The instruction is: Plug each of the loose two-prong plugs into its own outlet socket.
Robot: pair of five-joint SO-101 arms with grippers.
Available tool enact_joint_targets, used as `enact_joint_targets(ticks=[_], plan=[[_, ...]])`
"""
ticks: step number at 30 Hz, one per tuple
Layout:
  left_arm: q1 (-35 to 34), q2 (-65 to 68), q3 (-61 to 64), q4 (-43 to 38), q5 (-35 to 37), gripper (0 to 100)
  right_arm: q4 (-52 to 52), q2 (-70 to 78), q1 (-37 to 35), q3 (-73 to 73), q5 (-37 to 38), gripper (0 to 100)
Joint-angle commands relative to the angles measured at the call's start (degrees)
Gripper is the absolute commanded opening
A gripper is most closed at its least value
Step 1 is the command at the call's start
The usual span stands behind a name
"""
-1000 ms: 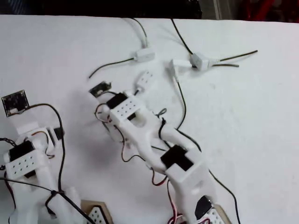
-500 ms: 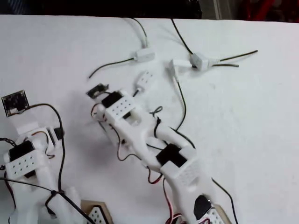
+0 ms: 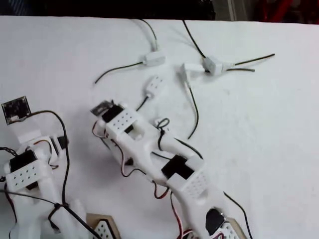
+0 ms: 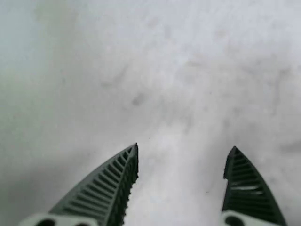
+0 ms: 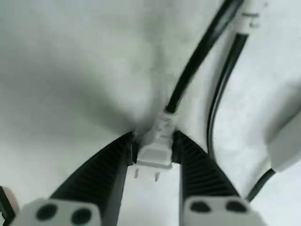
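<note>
White tabletop (image 3: 279,149), plug (image 5: 157,149) in right jaws

Cut off by the lower edge of the left wrist view: both dark ribbed fingers (image 4: 108,197) of the left gripper (image 4: 184,148), over a blurred white table (image 4: 141,70). Clamped in the right gripper (image 5: 154,136), flanks covered by its black ribbed fingers (image 5: 103,179): a small white two-prong plug (image 5: 157,153), prongs visible. Clipped at that view's edge: a rounded white piece (image 5: 287,141), impossible to identify. Sliced off at the high view's bottom edge: the white plastic left arm (image 3: 30,174) and white plastic right arm (image 3: 164,159). Lost at the table's far edge: thin black cords (image 3: 144,25).
</note>
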Motion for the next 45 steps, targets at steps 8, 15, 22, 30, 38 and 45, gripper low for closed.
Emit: enact_joint_targets(ticks=[8,15,22,30,38,45], plan=[[0.84,-1.63,-3.25,-1.14,0.26,29,7.87,-9.10,-0.57,-4.48,1.32,3.9],[0.84,-1.63,-3.25,-1.14,0.26,29,9.80,-13.58,-0.48,-4.40,2.99,13.4],[0.84,-1.63,-3.25,-1.14,0.26,29,9.71,-15.16,-0.66,-4.31,2.99,13.4],[0.84,-1.63,-3.25,-1.14,0.26,29,1.10,-26.95,-0.84,10.55,2.99,13.3],[0.84,-1.63,-3.25,-1.14,0.26,29,-16.40,-32.92,-0.84,30.42,3.08,13.3],[0.84,-1.63,-3.25,-1.14,0.26,29,-22.46,-32.04,-0.66,35.16,3.16,13.5]])
